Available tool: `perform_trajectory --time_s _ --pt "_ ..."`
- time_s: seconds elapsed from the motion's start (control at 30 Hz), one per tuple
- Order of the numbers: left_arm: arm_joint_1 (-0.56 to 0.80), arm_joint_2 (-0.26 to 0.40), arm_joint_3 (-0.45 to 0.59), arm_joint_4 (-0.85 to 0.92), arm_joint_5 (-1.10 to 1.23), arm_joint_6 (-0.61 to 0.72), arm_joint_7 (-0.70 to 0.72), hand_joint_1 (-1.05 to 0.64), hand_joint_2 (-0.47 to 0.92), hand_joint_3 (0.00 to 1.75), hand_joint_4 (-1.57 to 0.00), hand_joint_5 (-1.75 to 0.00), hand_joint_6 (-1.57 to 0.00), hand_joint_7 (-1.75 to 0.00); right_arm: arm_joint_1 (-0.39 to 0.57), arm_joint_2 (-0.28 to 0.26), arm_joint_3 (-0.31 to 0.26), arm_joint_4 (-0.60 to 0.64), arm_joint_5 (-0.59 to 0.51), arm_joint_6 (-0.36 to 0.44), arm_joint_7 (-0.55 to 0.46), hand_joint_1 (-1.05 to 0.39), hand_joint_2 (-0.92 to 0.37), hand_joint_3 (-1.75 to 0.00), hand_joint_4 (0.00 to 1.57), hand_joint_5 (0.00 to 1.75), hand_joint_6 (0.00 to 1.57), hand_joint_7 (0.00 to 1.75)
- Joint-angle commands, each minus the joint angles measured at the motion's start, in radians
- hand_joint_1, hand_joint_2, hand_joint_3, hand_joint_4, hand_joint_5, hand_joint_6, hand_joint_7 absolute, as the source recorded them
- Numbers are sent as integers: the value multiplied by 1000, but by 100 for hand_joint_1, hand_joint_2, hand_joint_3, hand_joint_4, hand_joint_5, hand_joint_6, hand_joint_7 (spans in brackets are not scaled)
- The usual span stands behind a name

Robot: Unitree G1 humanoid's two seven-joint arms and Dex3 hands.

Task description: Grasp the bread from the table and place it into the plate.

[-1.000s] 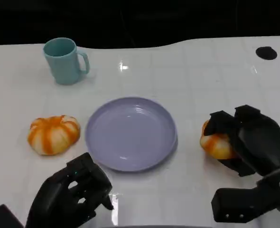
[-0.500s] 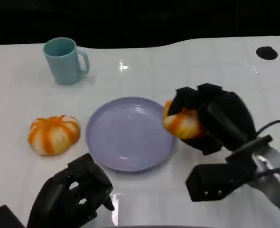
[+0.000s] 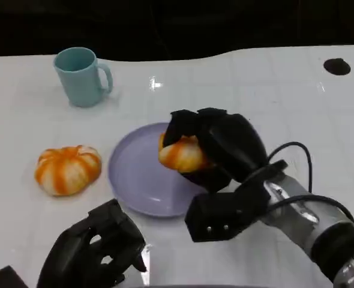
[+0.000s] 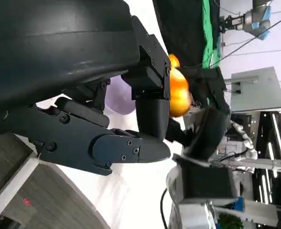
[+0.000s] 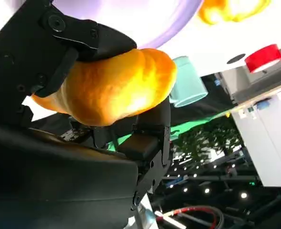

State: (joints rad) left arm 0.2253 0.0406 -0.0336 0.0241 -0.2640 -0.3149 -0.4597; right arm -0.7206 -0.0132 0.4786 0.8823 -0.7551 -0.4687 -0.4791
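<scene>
My right hand (image 3: 216,147) grips an orange bread roll (image 3: 180,153) and holds it above the right half of the lilac plate (image 3: 135,174). The right wrist view shows the same bread (image 5: 112,86) clamped between the black fingers, with the plate's rim (image 5: 178,19) beyond it. A second orange and white bread (image 3: 67,169) lies on the table left of the plate. At the near left edge my left hand (image 3: 96,249) hovers with fingers curled in, holding nothing. In the left wrist view the held bread (image 4: 177,93) and the plate (image 4: 119,98) appear past the left hand's fingers (image 4: 126,143).
A teal mug (image 3: 81,76) stands at the back left of the white table (image 3: 273,90). A black round hole (image 3: 336,66) marks the far right of the tabletop. A black cable (image 3: 297,150) loops over my right forearm.
My right hand lifted the bread from the table at the right and carried it leftward, from beside the plate to over it. The left hand stayed put.
</scene>
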Motion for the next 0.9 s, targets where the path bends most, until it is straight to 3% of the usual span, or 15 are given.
perform_trajectory --time_s 0.03,0.07,0.1,0.17,0.27,0.3,0.37,0.47,0.7,0.9 --pt "22 9 -6 -20 -8 -8 -10 -54 92 32 -62 -175 -57 -150 -60 30 -2 70 31 20 26 -20 -43 -119 83 160 86 111" --pt "24 10 -7 -22 -7 -8 -8 -55 92 32 -62 -175 -57 -150 -67 35 -3 81 36 25 37 -20 -46 -109 81 147 86 94" --pt "27 10 -9 -26 -8 -5 -6 -55 92 32 -63 -175 -58 -150 -78 39 -1 90 37 42 60 -20 -47 -105 80 143 88 88" --pt "30 10 -12 -30 -13 0 -8 -55 92 30 -63 -175 -58 -150 -96 41 9 93 31 90 119 -28 -60 -74 58 97 70 52" --pt "35 12 -17 -31 3 -16 -5 -55 92 31 -63 -175 -58 -149 -108 32 34 81 17 138 199 -36 -72 -50 35 58 52 20" --pt "36 13 -18 -31 8 -19 -3 -54 92 32 -64 -175 -58 -149 -109 29 40 76 18 150 222 -44 -84 -32 23 45 43 9" --pt "37 10 -20 -34 10 -22 0 -53 92 33 -64 -175 -58 -149 -105 22 47 58 20 172 261 -52 -90 -23 12 37 35 3" --pt "39 7 -22 -39 9 -15 4 -54 92 33 -64 -175 -59 -149 -90 6 51 19 25 191 313 -64 -92 -25 2 38 27 0" --pt "36 9 -21 -41 0 -10 -2 -54 92 33 -64 -175 -59 -149 -49 -30 44 -100 47 233 426 -75 -92 -31 0 23 17 0" --pt "30 11 -15 -30 6 -28 -2 -53 92 35 -63 -175 -58 -149 -17 -60 29 -211 79 267 518 -78 -92 -32 0 20 15 0"
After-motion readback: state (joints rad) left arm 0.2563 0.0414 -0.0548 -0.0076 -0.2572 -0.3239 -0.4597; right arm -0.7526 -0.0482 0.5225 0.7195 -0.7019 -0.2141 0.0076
